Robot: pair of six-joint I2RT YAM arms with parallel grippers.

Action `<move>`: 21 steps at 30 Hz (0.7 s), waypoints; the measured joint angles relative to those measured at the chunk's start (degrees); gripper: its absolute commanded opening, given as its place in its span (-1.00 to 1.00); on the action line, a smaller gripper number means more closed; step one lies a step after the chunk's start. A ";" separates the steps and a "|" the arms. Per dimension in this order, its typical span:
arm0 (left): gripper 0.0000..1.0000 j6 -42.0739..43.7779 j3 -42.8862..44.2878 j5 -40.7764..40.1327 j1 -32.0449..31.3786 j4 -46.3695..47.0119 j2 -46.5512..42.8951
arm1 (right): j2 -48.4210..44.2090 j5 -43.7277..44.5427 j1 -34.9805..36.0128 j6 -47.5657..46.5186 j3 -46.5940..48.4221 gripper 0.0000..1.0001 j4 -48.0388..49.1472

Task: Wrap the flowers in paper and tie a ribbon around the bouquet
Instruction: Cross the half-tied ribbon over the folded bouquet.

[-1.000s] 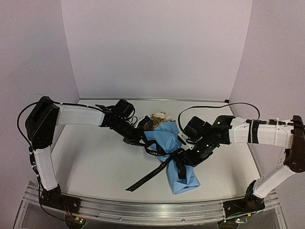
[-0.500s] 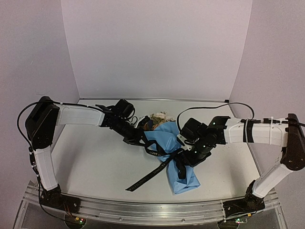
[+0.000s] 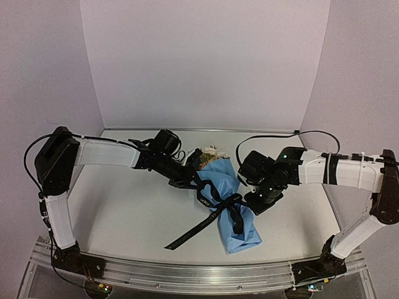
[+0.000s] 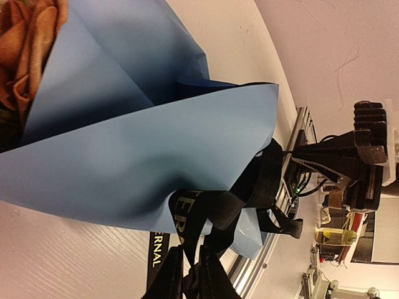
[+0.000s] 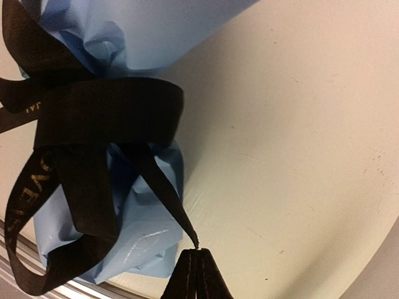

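Observation:
The bouquet [image 3: 230,205] lies mid-table, a light blue paper [image 4: 156,143] cone with the flowers [image 3: 209,152] showing cream and orange [image 4: 28,43] at its far end. The black ribbon [image 3: 225,202] is looped and crossed around its middle. One tail [image 3: 190,235] trails toward the front. My left gripper [image 3: 192,180] sits at the bouquet's left, its jaws [image 4: 190,271] shut on a ribbon strand [image 4: 187,218]. My right gripper [image 3: 254,204] is at the bouquet's right. Its fingers [image 5: 197,261] are pressed together, pinching the frayed tip of a taut ribbon end [image 5: 159,187].
A metal rail [image 3: 187,274] runs along the table's front edge, just beyond the bouquet's narrow end [image 5: 106,255]. White walls [image 3: 206,62] enclose the back and sides. The right arm's cable [image 3: 274,138] arcs above its wrist.
My right gripper has closed and drawn back to the right, away from the bouquet. My left gripper shifted slightly right toward the flowers. The ribbon strand between it and the knot now runs slacker.

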 measured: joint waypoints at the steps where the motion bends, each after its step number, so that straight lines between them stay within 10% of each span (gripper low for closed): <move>1: -0.76 -0.27 0.09 -0.01 -0.31 0.20 0.30 | -0.36 0.95 0.00 -0.21 -0.01 -1.00 -0.57; 21: 0.18 -5.89 -4.59 -7.90 -2.02 2.02 -0.82 | -4.85 11.47 -1.66 -1.70 -5.80 -1.00 -4.09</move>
